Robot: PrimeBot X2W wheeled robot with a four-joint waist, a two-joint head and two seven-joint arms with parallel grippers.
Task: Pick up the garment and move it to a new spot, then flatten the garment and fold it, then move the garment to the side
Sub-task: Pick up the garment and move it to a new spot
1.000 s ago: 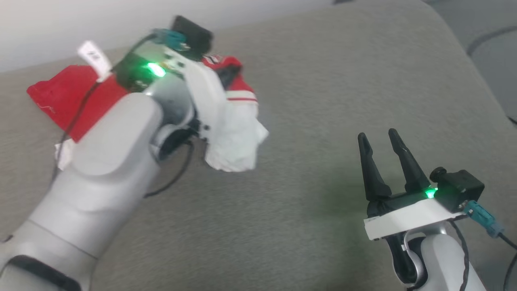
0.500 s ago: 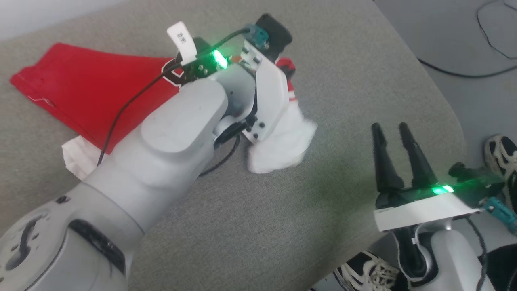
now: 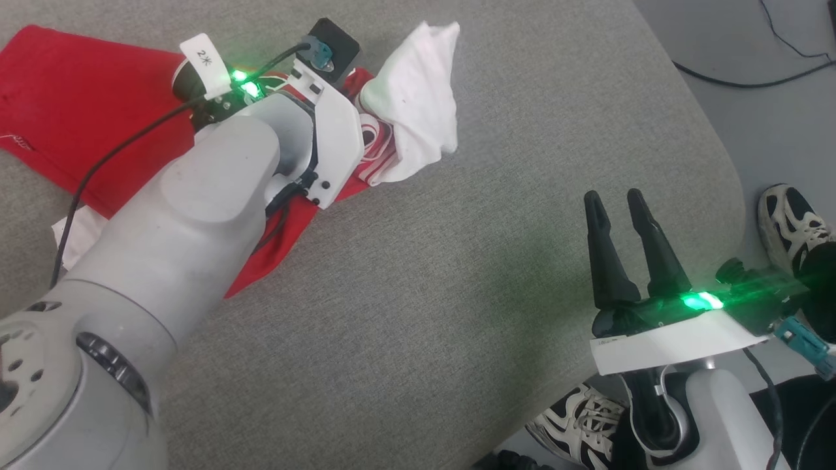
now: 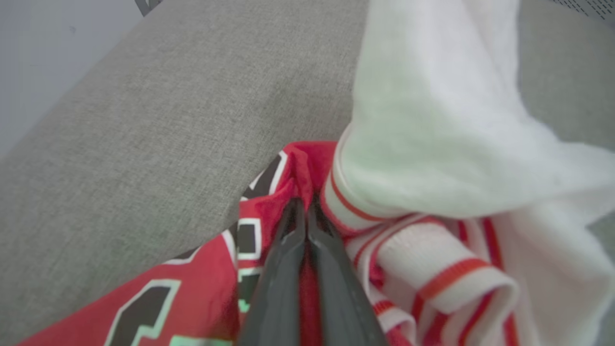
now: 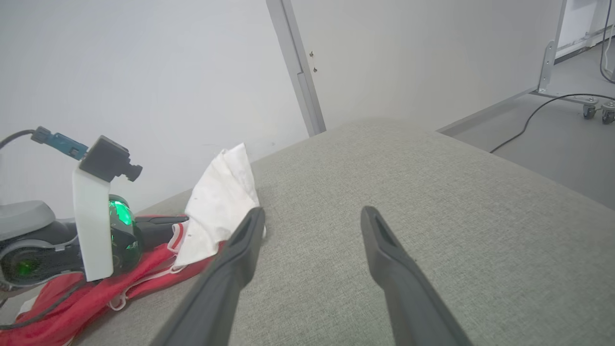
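The garment [image 3: 78,98] is a red jersey with black, white-outlined lettering, spread on the grey cushion at the upper left. Its white sleeve [image 3: 418,98] stands bunched up just past my left wrist. In the left wrist view my left gripper [image 4: 303,206] is shut on a red fold of the garment [image 4: 202,288], beside the striped trim and the white sleeve [image 4: 432,120]. My left forearm [image 3: 215,189] hides those fingers in the head view. My right gripper [image 3: 614,202] stands open and empty at the lower right, well apart from the cloth; between its fingertips [image 5: 312,216] lies bare cushion.
The grey upholstered surface [image 3: 457,294] rounds off at its right edge. A person's sneakers [image 3: 790,222] stand on the floor just beyond that edge, near my right arm. A black cable [image 3: 751,81] runs on the floor. A pale wall with a post [image 5: 298,72] lies behind.
The head view has swung. The white sleeve that hung below my left wrist now stands up beyond it, with the left gripper still shut on the garment. The right gripper stays open.
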